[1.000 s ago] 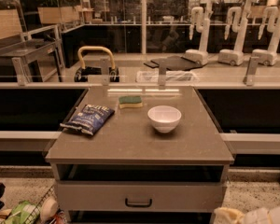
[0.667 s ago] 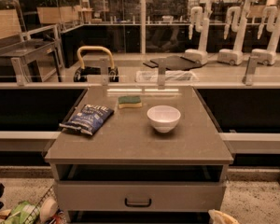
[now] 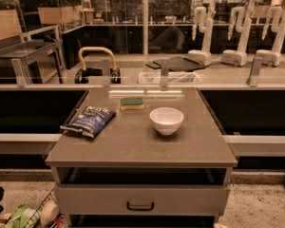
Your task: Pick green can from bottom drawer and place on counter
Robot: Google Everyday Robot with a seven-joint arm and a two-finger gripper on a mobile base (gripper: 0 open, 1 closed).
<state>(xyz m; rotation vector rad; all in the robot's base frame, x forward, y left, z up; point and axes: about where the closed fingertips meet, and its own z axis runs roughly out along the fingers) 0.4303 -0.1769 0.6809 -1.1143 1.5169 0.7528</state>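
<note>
The counter [image 3: 142, 148] is a grey-brown tabletop on a grey drawer cabinet in the middle of the camera view. One drawer [image 3: 140, 199] with a dark handle shows below it and is shut. Above it is a dark open slot. The green can is hidden; nothing green and can-shaped shows. My gripper is out of view, below the bottom right edge of the picture.
On the counter lie a white bowl [image 3: 166, 120], a green-and-yellow sponge [image 3: 132, 103] and a blue snack bag [image 3: 89, 120]. A pale shelf with metal posts [image 3: 204, 85] runs behind. A wire basket of items [image 3: 23, 216] sits on the floor at lower left.
The pale arm and gripper seen at the bottom right have dropped out of the picture. The things on the counter have not moved.
</note>
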